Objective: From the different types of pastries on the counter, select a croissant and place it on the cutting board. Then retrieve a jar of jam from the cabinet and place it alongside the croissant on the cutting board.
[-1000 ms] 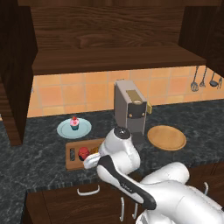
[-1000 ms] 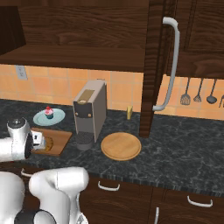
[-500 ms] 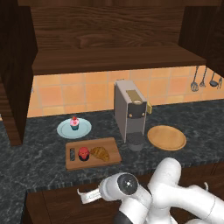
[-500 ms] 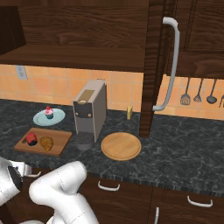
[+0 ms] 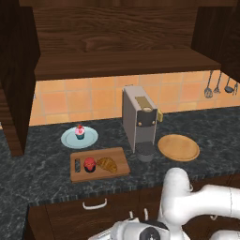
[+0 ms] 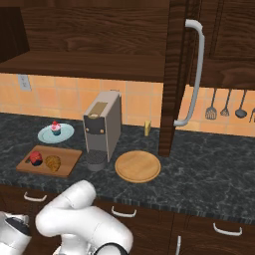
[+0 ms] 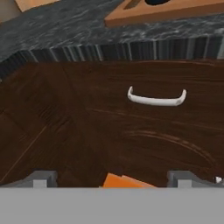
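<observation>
My fingers (image 7: pixel 43 178) stand spread wide with nothing between them, low in front of a dark drawer front with its silver handle (image 7: pixel 156 98). Beyond, on the counter (image 5: pixel 42 168), the cutting board (image 5: pixel 99 164) carries the jar of jam (image 5: pixel 89 164) just beside the croissant (image 5: pixel 108 163). Farther back sits the cupcake (image 5: pixel 79 132) on its plate.

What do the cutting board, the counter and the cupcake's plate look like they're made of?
The cutting board looks like light, matte wood with an orange-brown tone. The counter looks like polished dark stone, black with grey speckling. The cupcake's plate is smooth, plain pale blue, probably glazed ceramic, though plastic is possible.
</observation>
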Tool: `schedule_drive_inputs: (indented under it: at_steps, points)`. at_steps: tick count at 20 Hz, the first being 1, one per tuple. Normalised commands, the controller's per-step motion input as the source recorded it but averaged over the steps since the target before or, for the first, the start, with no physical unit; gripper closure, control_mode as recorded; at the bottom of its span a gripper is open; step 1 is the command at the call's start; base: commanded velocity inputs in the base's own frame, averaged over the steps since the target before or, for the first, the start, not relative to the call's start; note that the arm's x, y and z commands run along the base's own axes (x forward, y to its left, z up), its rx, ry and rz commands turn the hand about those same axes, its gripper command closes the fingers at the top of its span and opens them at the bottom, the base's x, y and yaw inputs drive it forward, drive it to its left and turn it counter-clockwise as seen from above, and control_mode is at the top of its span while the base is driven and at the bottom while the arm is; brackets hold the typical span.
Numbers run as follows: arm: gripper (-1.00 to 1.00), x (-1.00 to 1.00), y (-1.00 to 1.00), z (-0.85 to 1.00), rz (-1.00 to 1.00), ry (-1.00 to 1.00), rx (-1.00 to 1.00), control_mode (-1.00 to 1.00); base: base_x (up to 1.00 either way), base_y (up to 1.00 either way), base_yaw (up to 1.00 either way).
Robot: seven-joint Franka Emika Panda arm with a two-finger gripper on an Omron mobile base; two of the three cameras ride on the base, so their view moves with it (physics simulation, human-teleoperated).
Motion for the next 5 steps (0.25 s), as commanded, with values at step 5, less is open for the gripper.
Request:
schedule_drive_inputs:
  at_steps: [5]
  points:
    - [-1.00,-0.04,0.36,-0.21,0.00,0.06,0.00,-1.00,0.00,0.00,0.00]
